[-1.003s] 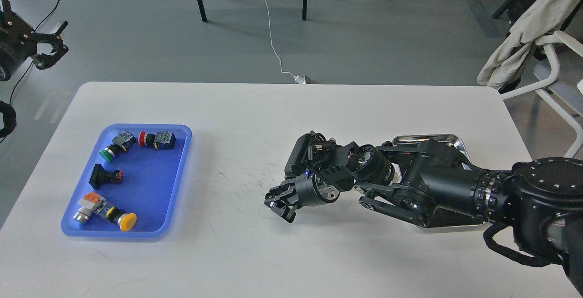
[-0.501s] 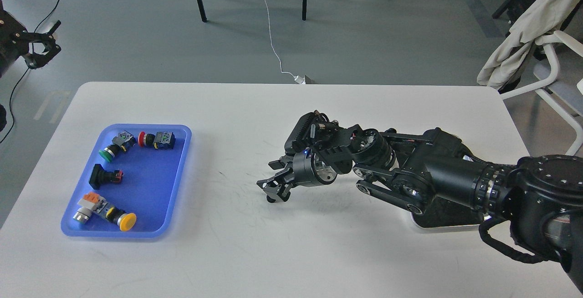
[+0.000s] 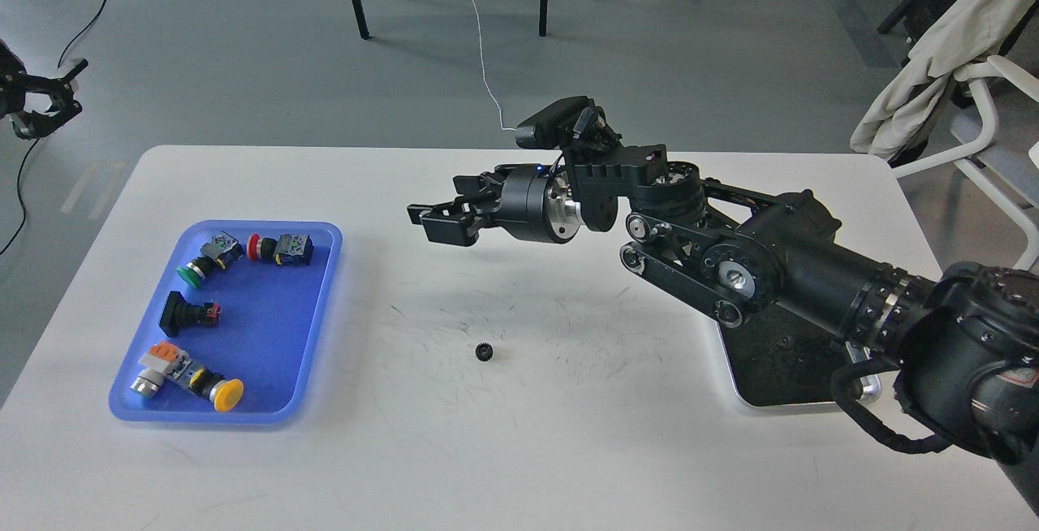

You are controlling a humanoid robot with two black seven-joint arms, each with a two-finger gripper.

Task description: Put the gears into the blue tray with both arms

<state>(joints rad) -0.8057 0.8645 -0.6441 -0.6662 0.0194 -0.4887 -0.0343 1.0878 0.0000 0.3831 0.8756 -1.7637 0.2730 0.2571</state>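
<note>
A: A white table (image 3: 519,450) is standing on a grey floor, with a chair and cloth at two o'clock and cables running along the top.

B: What is lying on it?

A: One gear (image 3: 485,350) is lying flat on the bare table, near the middle, well apart from the blue tray (image 3: 268,328) at nine o'clock. I am seeing only that one gear; a second is not showing anywhere.

B: And the grippers?

A: The right gripper (image 3: 438,218) is hanging above the table at about eleven o'clock from the gear, fingers parted, holding nothing. The left gripper (image 3: 40,105) is sitting off the table at ten o'clock; it is too small to tell whether it is spread or closed.

B: So how should the gear go in?

A: I am judging it a pick from the table. The gear is thin and tiny, so the fingers should be coming straight down, straddling it, tips almost touching the surface, closing slowly so it is not skidding away. Then carry it low over the rim and drop it in a bare patch.

B: Counts?

A: One gear, one blue tray, five switches (image 3: 191,313) inside it, one steel tray (image 3: 799,401) at four o'clock under the right arm, two grippers.
</note>
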